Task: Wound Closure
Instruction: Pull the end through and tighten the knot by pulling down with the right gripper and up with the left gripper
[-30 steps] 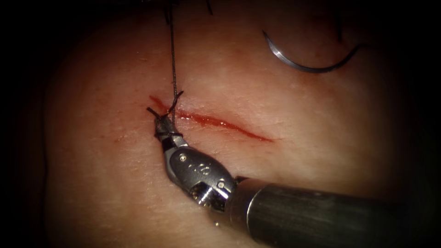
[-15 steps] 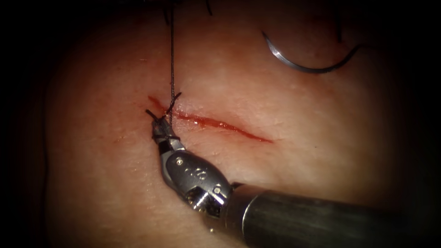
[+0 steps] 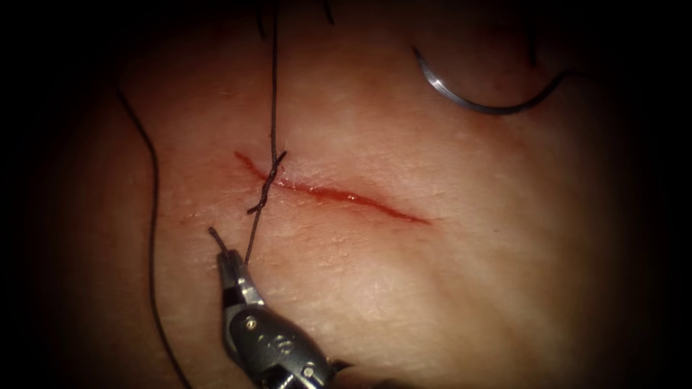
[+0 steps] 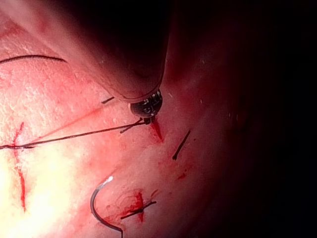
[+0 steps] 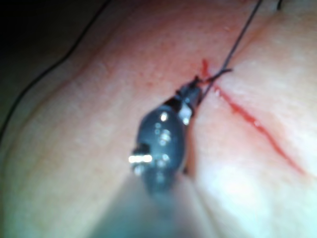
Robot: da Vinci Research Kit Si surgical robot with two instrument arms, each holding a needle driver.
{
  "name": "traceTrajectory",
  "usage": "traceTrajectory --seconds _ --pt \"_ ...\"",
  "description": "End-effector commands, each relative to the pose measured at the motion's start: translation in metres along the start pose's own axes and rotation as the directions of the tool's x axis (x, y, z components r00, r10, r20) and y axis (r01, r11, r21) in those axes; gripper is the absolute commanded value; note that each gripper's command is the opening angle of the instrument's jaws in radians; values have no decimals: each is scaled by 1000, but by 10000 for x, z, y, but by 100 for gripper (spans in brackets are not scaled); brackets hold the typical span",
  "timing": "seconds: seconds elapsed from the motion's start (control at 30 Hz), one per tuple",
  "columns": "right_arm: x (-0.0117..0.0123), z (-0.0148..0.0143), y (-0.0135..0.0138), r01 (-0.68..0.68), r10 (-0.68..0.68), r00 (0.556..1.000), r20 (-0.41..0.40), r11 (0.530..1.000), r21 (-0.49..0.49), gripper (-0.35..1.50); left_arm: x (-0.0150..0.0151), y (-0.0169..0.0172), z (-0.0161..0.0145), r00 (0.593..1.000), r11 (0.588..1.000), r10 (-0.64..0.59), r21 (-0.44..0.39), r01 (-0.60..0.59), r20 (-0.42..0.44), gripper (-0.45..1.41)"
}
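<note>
The cut (image 3: 339,193) runs across the tissue (image 3: 447,274) as a red line. A thread knot (image 3: 268,180) sits on its left end. From the knot, one strand of thread (image 3: 273,86) runs straight up and out of view. Another short strand leads down to my right tool (image 3: 229,263), whose jaws are shut on it just below the cut; the same tool (image 5: 190,94) shows in the right wrist view. The taut thread (image 4: 74,135) ends at my left tool (image 4: 148,118), which is shut on it. The curved needle (image 3: 476,97) lies free on the tissue, right of the knot and above the cut.
A loose strand of thread (image 3: 152,216) curves down the tissue's left side. Short cut ends of thread (image 4: 181,145) lie on the tissue near the left tool, and the needle (image 4: 98,203) rests close by. Red fluid lines the cut.
My right tool has drawn back down and left from the cut, holding its thread end, so the knot now stands bare on the cut. A loose strand has come into view at the left.
</note>
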Motion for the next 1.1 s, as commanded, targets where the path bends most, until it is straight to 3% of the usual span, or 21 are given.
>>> traceTrajectory --seconds 0.03,0.53,0.9,1.1 --pt "-5 7 -9 -9 9 1000 -7 1000 -2 -35 -1 2 8 1000 1000 4 -1 -4 0 -45" --pt "-6 -3 -20 -1 1 1000 -20 1000 10 -35 0 1 9 1000 1000 3 0 -3 0 -45" --pt "-15 -8 -48 53 -54 999 9 994 98 -35 8 -7 14 999 999 28 45 -29 25 -45" --pt "-13 -8 -49 58 -61 998 18 987 150 -35 15 -11 20 999 998 36 58 -38 32 -45"
